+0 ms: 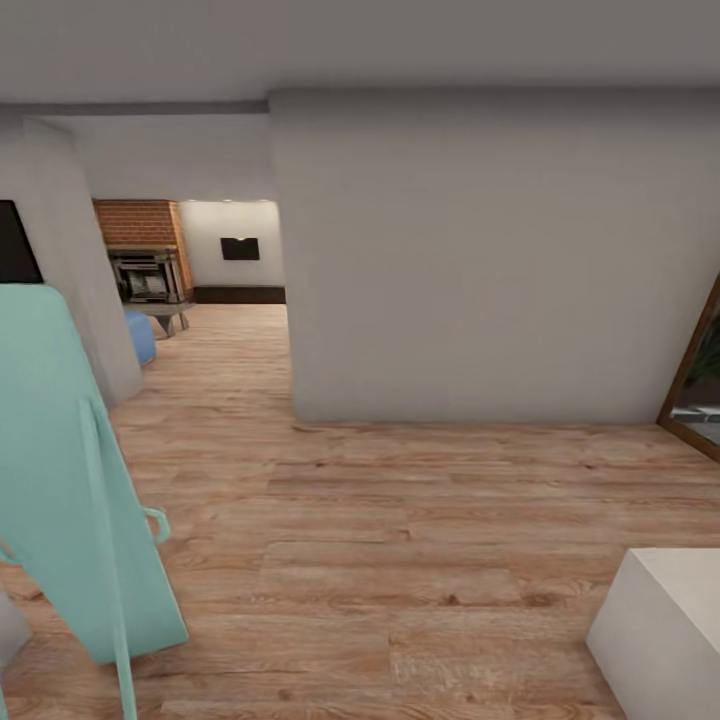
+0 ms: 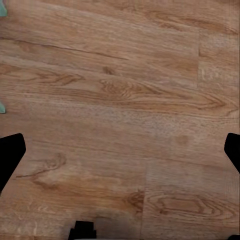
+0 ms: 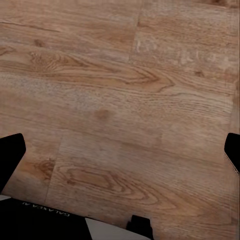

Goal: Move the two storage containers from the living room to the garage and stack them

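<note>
Light wood plank floor [image 1: 380, 520] runs across the head view, spreading wide and bare through the middle. Ahead stands a broad grey wall block [image 1: 480, 260], its lower edge meeting the planks; to its left a passage opens toward a farther room with a brick fireplace [image 1: 145, 250], a small dark panel on the back wall [image 1: 240, 248] and a blue rounded seat [image 1: 140, 335] at the corner of a second grey wall [image 1: 70, 260]. A wood-framed opening [image 1: 700, 370] shows at the right edge, and a white box corner [image 1: 660, 630] sits on the floor at the lower right. A pale teal slab-like object with a thin loop [image 1: 70, 480] leans upright at the left edge, close to the camera; what it is I cannot tell. The left wrist view looks down at the planks [image 2: 120, 110], and the left claw [image 2: 120, 155] is spread wide, its dark fingertips [image 2: 10, 155] at both sides with nothing between them. The right wrist view looks down at the planks [image 3: 120, 110] too; the right claw [image 3: 120, 155] is likewise spread wide and empty, dark fingertips [image 3: 10, 155] at the sides, above a dark robot part bearing lettering [image 3: 45, 220].
</note>
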